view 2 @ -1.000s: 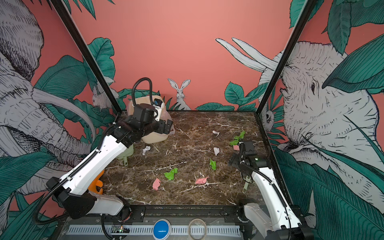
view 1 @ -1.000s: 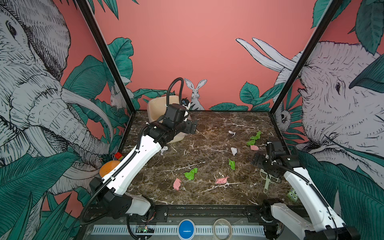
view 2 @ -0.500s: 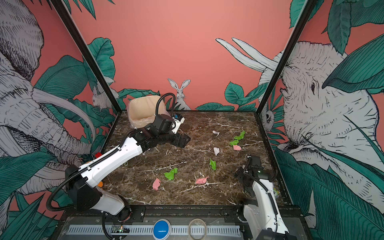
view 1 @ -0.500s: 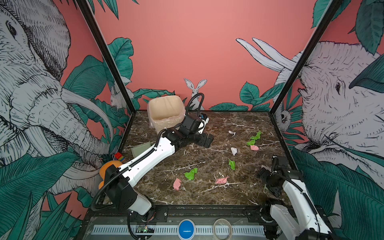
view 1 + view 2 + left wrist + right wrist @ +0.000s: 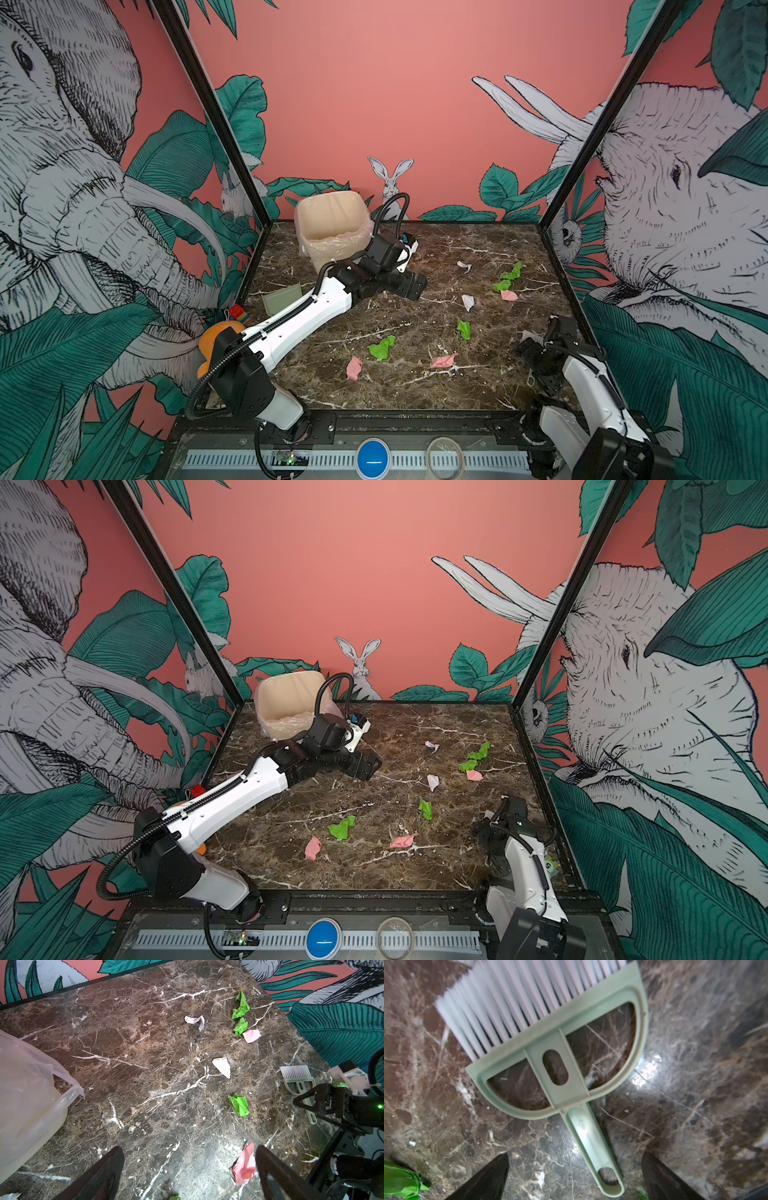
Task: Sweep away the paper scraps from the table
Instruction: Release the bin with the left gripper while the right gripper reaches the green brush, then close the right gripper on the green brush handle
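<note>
My left end effector (image 5: 189, 1147) hangs spread and empty over the bench (image 5: 457, 386), just right of the cream bin (image 5: 332, 216) in the far left corner. My right end effector (image 5: 575, 1154) is spread too, low at the near right. The handle of the pale green brush (image 5: 556, 1064) lies between its fingers, untouched, and the brush is flat on the bench. The paper scraps (image 5: 381, 347) lie scattered over the middle and right: green and pink ones at the far right, two white ones mid-bench, more green and pink nearer me. A pale green dustpan (image 5: 282, 299) sits by the left edge.
</note>
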You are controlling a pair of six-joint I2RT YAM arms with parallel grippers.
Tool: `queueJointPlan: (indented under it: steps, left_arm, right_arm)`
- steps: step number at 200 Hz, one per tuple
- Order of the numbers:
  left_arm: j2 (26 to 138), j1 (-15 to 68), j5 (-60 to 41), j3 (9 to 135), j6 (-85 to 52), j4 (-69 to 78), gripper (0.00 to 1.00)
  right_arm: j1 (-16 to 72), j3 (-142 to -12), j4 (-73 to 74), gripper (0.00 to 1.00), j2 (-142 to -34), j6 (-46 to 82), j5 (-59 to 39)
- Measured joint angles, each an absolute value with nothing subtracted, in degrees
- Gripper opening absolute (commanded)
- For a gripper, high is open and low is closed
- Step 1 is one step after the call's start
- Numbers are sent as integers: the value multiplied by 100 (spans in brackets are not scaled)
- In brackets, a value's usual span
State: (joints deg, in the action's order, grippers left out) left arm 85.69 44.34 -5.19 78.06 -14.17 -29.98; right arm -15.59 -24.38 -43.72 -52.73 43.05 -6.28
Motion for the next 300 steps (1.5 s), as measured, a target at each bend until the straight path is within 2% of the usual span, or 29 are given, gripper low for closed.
queueJointPlan:
  steps: [50,151,167,202,248,262,300]
  left_arm:
    - [8569,4434,-537,7734,-1463,-2886,100]
    - [8532,4434,-510,7450,-1461,-2788,100]
    - [8527,4434,-510,7450,-1459,-2788,100]
    - [8527,4434,-513,7450,-1459,-2790,100]
    - [8527,4434,-510,7452,-1457,-2794,100]
    - [8527,4434,-510,7452,-1457,-2797,100]
    - [8527,4434,-486,7452,-1459,-2797,100]
  right_arm:
    - [-1522,-2508,-4097,99,-5478,4287,-875]
    - [-473,-2856,-3470,98,-6178,4528,-1492]
    - [-434,-2877,-3699,92,-6171,4613,-1328]
    - [-425,-2790,-4121,67,-5800,5033,-1035]
    - [-427,-2794,-4156,43,-6014,5306,-847]
    - [-427,-2814,-4154,40,-6178,5336,-832]
    - [-427,-2932,-4154,39,-6469,5349,-768]
